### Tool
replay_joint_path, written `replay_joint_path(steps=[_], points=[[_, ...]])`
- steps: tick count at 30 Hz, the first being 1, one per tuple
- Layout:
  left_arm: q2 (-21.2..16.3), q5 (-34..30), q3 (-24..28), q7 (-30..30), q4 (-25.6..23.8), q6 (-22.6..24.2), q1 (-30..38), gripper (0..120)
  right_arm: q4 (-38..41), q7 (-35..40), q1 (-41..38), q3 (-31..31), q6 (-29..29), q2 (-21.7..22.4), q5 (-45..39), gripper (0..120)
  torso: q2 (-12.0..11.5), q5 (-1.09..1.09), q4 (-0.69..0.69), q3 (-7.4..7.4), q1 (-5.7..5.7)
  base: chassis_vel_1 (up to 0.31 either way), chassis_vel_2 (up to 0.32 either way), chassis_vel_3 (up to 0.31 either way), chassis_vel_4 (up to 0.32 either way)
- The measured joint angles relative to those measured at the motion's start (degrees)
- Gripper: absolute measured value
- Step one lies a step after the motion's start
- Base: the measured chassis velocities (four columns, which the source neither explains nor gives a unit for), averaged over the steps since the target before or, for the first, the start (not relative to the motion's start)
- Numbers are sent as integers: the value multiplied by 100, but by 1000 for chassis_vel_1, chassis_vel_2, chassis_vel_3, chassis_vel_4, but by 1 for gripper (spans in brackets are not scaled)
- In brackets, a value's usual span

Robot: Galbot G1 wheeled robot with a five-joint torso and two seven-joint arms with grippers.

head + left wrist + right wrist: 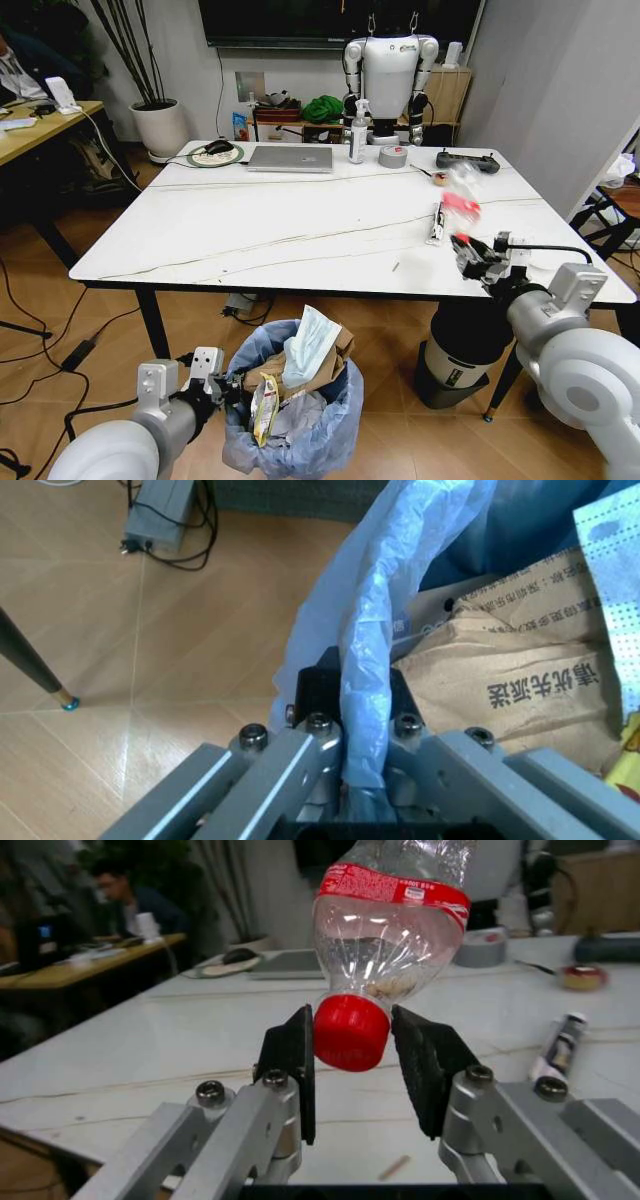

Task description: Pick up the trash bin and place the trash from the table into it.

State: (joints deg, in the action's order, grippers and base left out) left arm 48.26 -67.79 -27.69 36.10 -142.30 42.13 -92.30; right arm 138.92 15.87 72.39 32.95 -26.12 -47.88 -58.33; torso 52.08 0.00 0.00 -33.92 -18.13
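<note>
From my station, the near half of the table is bare and passable. Laptop, spray bottle and tape roll line the far edge. The trash bin mouth is crowded with cardboard.

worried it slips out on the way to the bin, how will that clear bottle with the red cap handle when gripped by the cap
Probably light: the bottle looks nearly empty. The right tool pinches only the smooth, round red cap, so it may swivel or slip if swung quickly. Its thin clear body would likely dent rather than break.
</note>
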Motion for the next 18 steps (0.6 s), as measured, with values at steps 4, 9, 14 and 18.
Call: replay_joint_path(steps=[4,9,14,18], points=[[3,-34,-66,-1,36,0,9,0,169,-697,51,-110,146,233,-70,23,0,0,0,0,0,0,0,0,0],[99,-215,-229,73,153,0,112,0,299,-1228,25,-606,225,523,29,23,0,0,0,0,0,0,0,0,0],[159,-315,-279,184,205,0,167,0,411,-1298,87,-1080,225,544,218,23,0,1,1,0,0,0,0,0,0],[189,-363,-331,204,229,0,180,0,442,-1432,171,-1222,225,557,324,23,0,1,0,0,0,0,0,0,0]])
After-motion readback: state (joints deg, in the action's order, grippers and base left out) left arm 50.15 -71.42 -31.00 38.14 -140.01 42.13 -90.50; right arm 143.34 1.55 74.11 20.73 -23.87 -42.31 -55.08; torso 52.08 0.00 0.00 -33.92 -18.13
